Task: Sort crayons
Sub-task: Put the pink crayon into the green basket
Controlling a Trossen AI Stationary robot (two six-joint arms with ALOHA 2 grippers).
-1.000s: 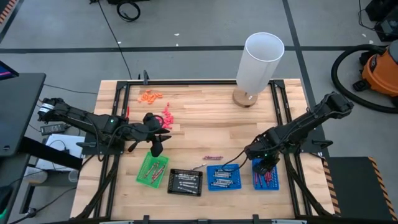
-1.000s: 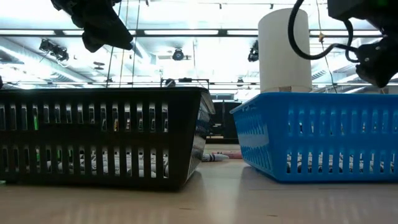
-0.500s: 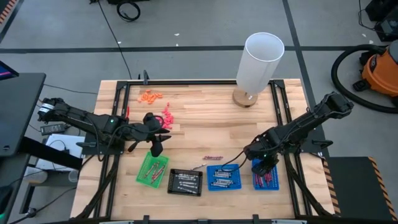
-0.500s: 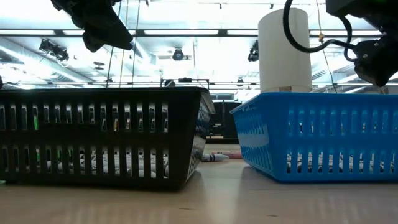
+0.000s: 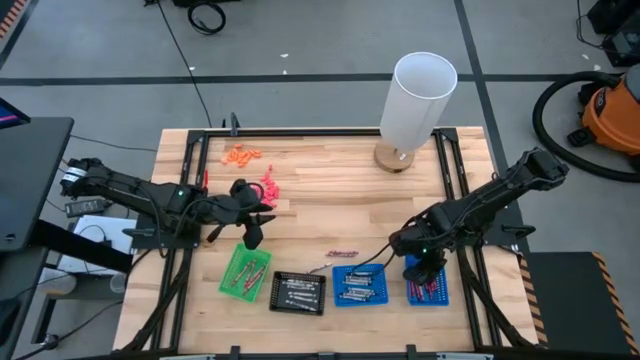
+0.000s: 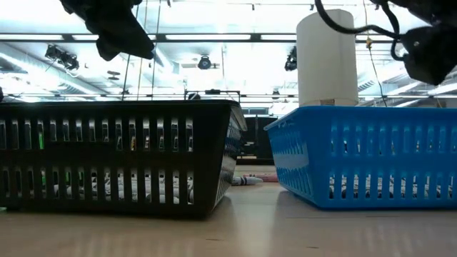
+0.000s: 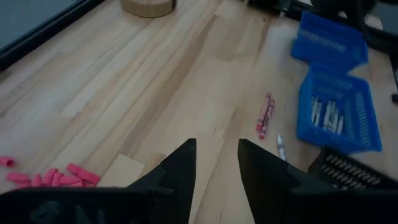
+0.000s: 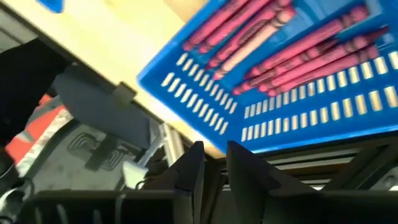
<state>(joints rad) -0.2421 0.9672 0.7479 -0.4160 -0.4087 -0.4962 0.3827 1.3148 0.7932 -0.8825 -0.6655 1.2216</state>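
Hovering over the far-right blue tray (image 5: 428,289) of maroon crayons (image 8: 292,43), the right gripper (image 5: 420,268) shows slightly parted, empty fingers; the left gripper (image 7: 216,163), fingers apart and empty, faces loose crayons (image 7: 265,116) mid-surface (image 5: 330,190).

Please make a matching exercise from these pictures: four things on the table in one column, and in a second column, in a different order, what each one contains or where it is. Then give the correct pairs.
Things:
1. right blue tray
2. black tray
3. green tray
4. white cylinder

Descriptions:
A. holds maroon crayons, under the right gripper
B. stands upright on a round wooden base at the far edge of the table
C. lies just below the left gripper in the high view
D. sits between the green tray and the left blue tray

Pairs: 1-A, 2-D, 3-C, 4-B
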